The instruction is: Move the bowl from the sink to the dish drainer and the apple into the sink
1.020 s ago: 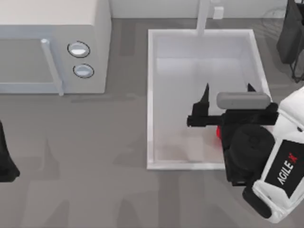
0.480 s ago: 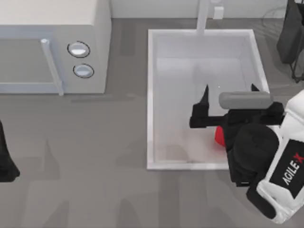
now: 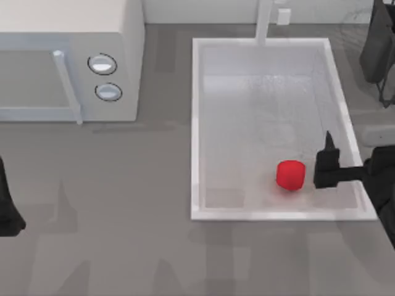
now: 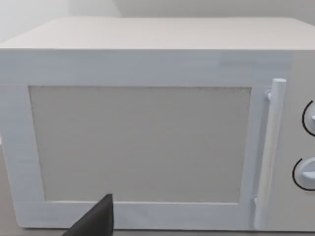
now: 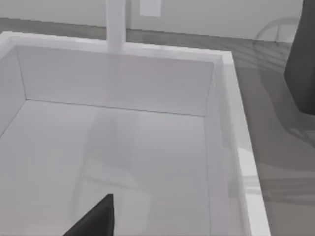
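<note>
Now the apple (image 3: 290, 175) is seen lying in the sink (image 3: 196, 129), just beside the right gripper (image 3: 327, 161); its jaw state cannot be told.

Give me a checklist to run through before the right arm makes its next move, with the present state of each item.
1. Small bright red apple lies inside the large white rectangular sink: ok.
2. Apple free of the right gripper, which sits beside it at the sink's right rim: ok.
3. Right gripper open, one dark finger showing over the basin: cannot tell.
4. Round blue bowl out of the sink: ok.
5. Bowl resting in the dish drainer at the table's far right: cannot tell.
6. Left arm parked at the table's left edge, facing the white microwave: ok.
</note>
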